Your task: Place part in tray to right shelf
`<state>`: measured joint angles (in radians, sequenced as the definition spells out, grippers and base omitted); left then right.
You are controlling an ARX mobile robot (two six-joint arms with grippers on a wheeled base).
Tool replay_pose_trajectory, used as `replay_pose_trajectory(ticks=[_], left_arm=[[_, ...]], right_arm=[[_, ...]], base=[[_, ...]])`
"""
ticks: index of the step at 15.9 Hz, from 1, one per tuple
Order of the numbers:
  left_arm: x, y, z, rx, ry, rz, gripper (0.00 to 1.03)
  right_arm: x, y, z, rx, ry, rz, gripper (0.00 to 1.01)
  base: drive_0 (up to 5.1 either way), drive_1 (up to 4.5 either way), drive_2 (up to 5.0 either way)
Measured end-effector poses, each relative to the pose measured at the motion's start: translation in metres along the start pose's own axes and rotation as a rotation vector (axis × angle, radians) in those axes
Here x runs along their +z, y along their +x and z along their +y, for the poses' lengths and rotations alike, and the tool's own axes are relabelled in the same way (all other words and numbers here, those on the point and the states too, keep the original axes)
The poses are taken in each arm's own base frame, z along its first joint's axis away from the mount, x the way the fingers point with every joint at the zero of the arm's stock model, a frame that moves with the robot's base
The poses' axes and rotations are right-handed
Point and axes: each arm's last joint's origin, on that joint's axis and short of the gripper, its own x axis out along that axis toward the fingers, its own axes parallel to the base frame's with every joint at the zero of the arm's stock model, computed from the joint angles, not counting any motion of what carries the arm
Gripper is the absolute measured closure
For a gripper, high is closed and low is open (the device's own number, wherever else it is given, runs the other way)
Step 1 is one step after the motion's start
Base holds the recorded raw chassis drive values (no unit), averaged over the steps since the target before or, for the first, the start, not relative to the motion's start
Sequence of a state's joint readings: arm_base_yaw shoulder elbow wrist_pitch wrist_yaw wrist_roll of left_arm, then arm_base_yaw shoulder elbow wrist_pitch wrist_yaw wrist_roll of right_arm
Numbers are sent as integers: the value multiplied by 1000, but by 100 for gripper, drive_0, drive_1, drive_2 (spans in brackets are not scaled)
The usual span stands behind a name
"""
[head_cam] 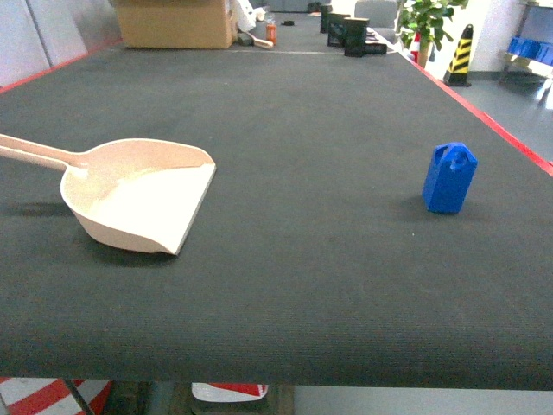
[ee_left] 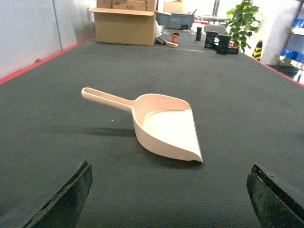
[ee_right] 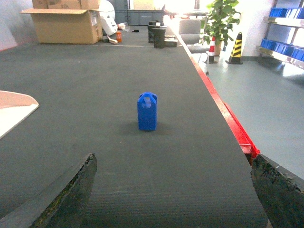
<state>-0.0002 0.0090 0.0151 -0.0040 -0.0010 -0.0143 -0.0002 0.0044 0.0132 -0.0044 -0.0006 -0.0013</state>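
Note:
The part (head_cam: 449, 178) is a small bright-blue block standing upright on the dark table mat at the right; the right wrist view has the part (ee_right: 147, 111) straight ahead. On the left lies the tray (head_cam: 138, 194), a cream scoop with its long handle pointing left and its wide lip facing right; the tray (ee_left: 166, 126) also fills the middle of the left wrist view. My left gripper (ee_left: 168, 199) is open, short of the tray's lip, with nothing between its fingers. My right gripper (ee_right: 173, 194) is open too, well short of the part. Neither gripper appears in the head view. The right shelf is in view.
A red strip (ee_right: 228, 118) edges the table on the right, with open floor beyond. At the far end stand a cardboard box (head_cam: 173, 22), black objects (head_cam: 350, 35) and a potted plant (head_cam: 428, 22). Blue bins (ee_right: 285, 47) sit on a rack far right.

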Motion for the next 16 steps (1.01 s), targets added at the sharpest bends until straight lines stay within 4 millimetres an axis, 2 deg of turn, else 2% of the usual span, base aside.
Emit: replay_pose_trajectory(ticks=[16], left_arm=[[0,0,0,0,0,0,5]], right_arm=[[0,0,0,0,0,0,3]], base=[[0,0,0]])
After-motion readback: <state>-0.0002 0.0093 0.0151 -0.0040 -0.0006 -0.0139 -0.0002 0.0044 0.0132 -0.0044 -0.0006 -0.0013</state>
